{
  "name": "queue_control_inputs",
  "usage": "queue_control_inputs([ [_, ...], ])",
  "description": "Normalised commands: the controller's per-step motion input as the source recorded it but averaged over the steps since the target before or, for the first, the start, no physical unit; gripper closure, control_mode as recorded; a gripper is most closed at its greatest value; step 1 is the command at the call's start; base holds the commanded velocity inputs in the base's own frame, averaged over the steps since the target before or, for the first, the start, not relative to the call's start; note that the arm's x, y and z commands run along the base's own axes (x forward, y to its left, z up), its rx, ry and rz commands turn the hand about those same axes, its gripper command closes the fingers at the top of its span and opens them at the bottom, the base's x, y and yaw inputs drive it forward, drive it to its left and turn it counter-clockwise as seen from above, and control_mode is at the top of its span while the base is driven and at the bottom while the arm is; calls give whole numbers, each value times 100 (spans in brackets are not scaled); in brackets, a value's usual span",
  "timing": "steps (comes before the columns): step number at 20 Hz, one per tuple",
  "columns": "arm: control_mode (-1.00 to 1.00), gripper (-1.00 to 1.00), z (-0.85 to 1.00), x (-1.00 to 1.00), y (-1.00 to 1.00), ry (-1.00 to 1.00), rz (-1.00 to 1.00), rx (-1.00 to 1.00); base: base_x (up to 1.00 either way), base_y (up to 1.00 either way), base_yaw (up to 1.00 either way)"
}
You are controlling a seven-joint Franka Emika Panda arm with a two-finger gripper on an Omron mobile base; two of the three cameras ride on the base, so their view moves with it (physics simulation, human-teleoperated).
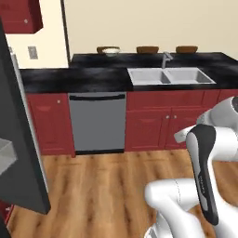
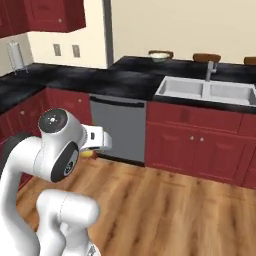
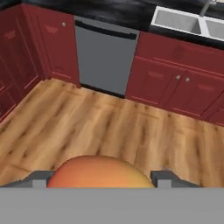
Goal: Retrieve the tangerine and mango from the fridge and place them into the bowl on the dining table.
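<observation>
Mango (image 3: 101, 171): being pinched between gripper (image 3: 101, 178) fingertips; should be kept level toward bowl (image 1: 110, 50) beyond the sink (image 1: 169, 76).

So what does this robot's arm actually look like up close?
The arm is built of rounded, glossy white segments, thick like padded tubes. A dark, almost black band runs along one segment, edged in grey, and a round dark cap with a small pale dot sits on one joint. The gripper has two small grey finger tips. No loose cables show.
</observation>
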Motion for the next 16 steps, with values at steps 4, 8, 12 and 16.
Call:
queue_control_inputs([
  [4, 100, 100, 0, 0, 0, 0, 0, 0, 75, 0, -70],
  [8, 100, 100, 0, 0, 0, 0, 0, 0, 90, 0, -70],
  [12, 100, 100, 0, 0, 0, 0, 0, 0, 94, 0, -70],
  [16, 100, 100, 0, 0, 0, 0, 0, 0, 100, 0, -69],
])
